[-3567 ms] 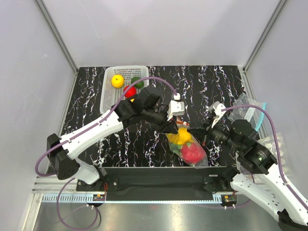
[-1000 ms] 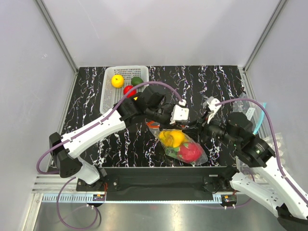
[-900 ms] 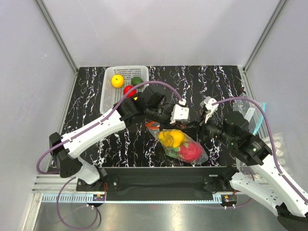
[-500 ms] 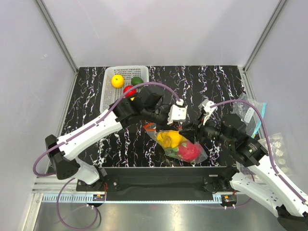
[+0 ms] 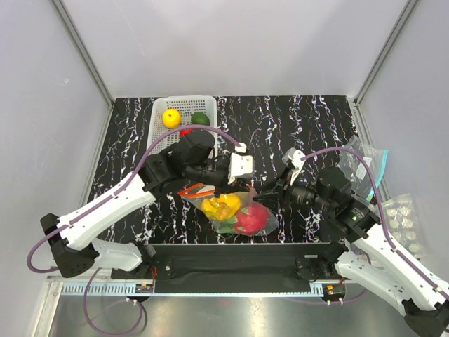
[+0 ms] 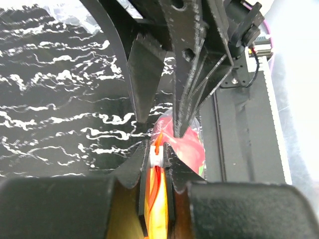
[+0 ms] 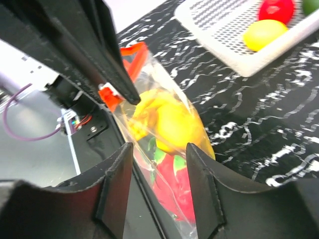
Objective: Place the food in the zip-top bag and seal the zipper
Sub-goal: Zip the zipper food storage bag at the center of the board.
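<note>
- Step in hand, as you can judge it: sealing. Loading looks done for this bag; a yellow fruit [image 5: 223, 206] and the dragon fruit [image 5: 254, 220] lie inside the zip-top bag [image 7: 149, 73].
- The bag hangs from the left gripper above the worktop [image 5: 309, 126] near the front edge, between the two arms. Its zipper [image 5: 194, 189] end points left, its fruit end right.
- Left gripper [image 6: 157, 158]: closed tight on the zipper's white slider, with the orange strip running down between its fingers.
- Right gripper [image 7: 159, 149]: jaws stand well apart with the bag's fruit end in the gap. You cannot tell whether either finger presses the plastic; it has hold of nothing firm.
- How much of the strip is already closed does not show.
- Next move, your call: run the slider along the strip to its far end. That calls for the right gripper to pinch the bag's end first; otherwise the floppy bag will likely drag along with the slider.
- Around: the white basket [image 5: 160, 144] behind the left arm holds a yellow fruit [image 5: 170, 118], a green one [image 5: 200, 119] and a red one partly hidden.
- A teal-edged clear bag [image 5: 365, 165] and a bubbled sheet [image 5: 403, 225] lie to the right, well apart from the work.
- In the way: the two grippers sit close together over the bag, so watch finger clearance.
</note>
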Controlling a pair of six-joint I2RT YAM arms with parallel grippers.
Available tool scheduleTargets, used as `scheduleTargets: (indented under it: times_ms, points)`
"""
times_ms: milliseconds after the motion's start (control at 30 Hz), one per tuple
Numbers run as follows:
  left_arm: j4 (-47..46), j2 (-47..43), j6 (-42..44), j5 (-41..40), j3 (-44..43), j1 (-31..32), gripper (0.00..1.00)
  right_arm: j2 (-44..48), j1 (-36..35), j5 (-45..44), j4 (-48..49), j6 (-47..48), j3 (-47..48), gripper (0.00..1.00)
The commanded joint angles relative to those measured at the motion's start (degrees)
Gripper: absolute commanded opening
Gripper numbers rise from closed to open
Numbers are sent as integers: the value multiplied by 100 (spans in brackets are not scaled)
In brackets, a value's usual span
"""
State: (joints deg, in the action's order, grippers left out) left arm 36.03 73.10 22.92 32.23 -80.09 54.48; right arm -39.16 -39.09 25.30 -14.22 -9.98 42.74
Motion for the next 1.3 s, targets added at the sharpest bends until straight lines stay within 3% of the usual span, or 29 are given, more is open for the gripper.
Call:
scheduleTargets:
  times_ms: [0, 200, 300, 400, 533, 567, 800, 867, 1033, 1133, 1267]
  points:
    - [-817, -218, -384, -15, 38, -7, 0, -13, -63, 573, 701, -40, -82, 55]
    - [-413, 81, -569, 82, -226, -7, 0, -162, -116, 1037, 868, 119, -108, 60]
    - [-307, 125, -630, 56, -261, -7, 0, -382, -151, 1021, 903, 180, -143, 53]
    - [-263, 73, -666, -6, -235, -7, 0, -461, -160, 995, 1078, 216, -257, 40]
    - [-351, -24, -657, -199, -86, -16, 0, -242, -160, 802, 1027, 295, -284, 3]
    - [-342, -15, -666, -199, -85, -16, 0, -146, -169, 732, 1009, 260, -284, 0]
    - [-175, 152, -710, -217, -164, -42, 0, 1014, -160, -182, 693, 84, -416, 0]
    - [-149, 187, -771, -182, -182, -78, 0, 1077, -169, -646, 526, 66, -407, 0]
    - [-132, 213, -824, -103, -208, -200, 0, 1199, -160, -816, 490, 13, -433, 0]
    - [-123, 213, -903, -59, -200, -314, 0, 1568, -160, -1359, 394, -66, -398, 0]
    - [-131, 248, -1008, 47, -226, -420, 0, 2016, -160, -2736, -88, -206, -205, 0]
